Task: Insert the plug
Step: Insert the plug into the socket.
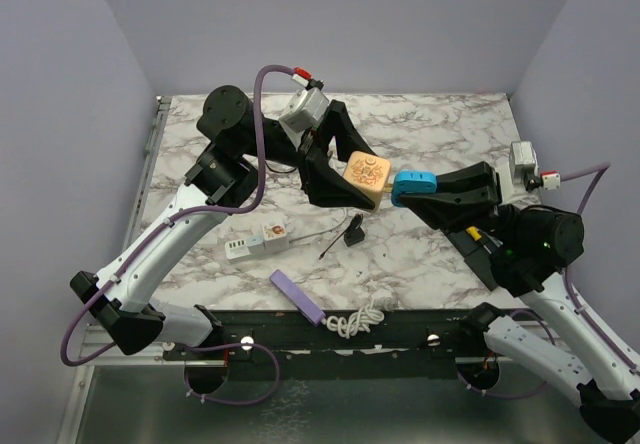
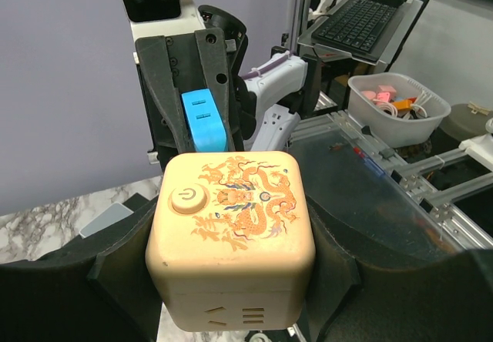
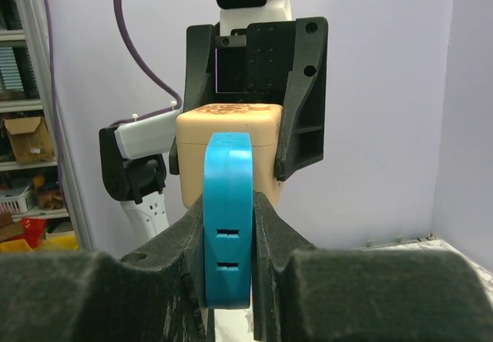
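plug: blue, rounded, hard plastic shell. judged light and stiff, not fragile. smooth skin, so it may slide back in the grip once it meets resistance. best hold is across the two broad flat sides, well back from the mating end, as it is held now. two small slots show on the narrow edge facing the right wrist camera. a prong just visible from the top view.

right hand: jaws drawn in narrow and clamped on the plug's flat sides, plug standing on edge between them. raised off the bench, over its middle, a little toward the right edge.

cube socket: cream, dragon print and a round power button on the upper face, vent marks on the near side. judged rigid and heavier than the plug, and it will need bracing against the push. it sits just beyond the plug's nose. touching or a hair apart, cannot tell.

left hand: jaws spread wide and clamped on opposite side walls of the cube, held in the air over mid-bench, reaching in from the far-left side.
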Tool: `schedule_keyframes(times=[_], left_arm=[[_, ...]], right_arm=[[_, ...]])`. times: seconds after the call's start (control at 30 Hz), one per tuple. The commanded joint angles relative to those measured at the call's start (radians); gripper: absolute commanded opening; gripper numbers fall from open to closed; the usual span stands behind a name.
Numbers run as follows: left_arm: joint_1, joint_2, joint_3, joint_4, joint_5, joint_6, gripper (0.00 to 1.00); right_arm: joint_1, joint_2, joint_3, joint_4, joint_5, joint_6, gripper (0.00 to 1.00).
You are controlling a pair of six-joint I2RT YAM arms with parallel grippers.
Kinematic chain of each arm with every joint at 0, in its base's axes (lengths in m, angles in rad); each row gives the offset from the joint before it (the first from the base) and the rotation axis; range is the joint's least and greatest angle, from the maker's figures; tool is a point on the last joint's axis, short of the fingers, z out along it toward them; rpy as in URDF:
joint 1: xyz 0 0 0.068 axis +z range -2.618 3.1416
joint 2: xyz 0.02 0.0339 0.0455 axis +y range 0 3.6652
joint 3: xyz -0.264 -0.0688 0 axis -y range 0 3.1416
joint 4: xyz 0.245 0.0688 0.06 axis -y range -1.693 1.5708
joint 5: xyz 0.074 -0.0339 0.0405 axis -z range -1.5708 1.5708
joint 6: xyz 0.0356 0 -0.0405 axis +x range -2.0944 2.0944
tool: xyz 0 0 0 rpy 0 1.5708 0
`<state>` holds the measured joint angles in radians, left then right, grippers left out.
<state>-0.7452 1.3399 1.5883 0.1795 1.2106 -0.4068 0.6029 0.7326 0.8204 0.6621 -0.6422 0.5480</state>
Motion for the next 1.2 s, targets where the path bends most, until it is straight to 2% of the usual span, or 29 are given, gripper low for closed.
schedule_keyframes(times=[0.0,0.4,1.17], left_arm=[[-0.017,-0.008,0.011,0.037,-0.010,-0.007,0.00],[-0.016,-0.010,0.007,0.045,-0.024,-0.003,0.00],[0.022,-0.023,-0.002,0.052,-0.221,0.040,0.00]], right_arm=[[0.005,0.043,0.014,-0.089,-0.005,-0.036,0.01],[0.006,0.070,0.019,-0.097,-0.017,-0.048,0.01],[0.021,0.106,-0.044,0.055,0.007,-0.033,0.01]])
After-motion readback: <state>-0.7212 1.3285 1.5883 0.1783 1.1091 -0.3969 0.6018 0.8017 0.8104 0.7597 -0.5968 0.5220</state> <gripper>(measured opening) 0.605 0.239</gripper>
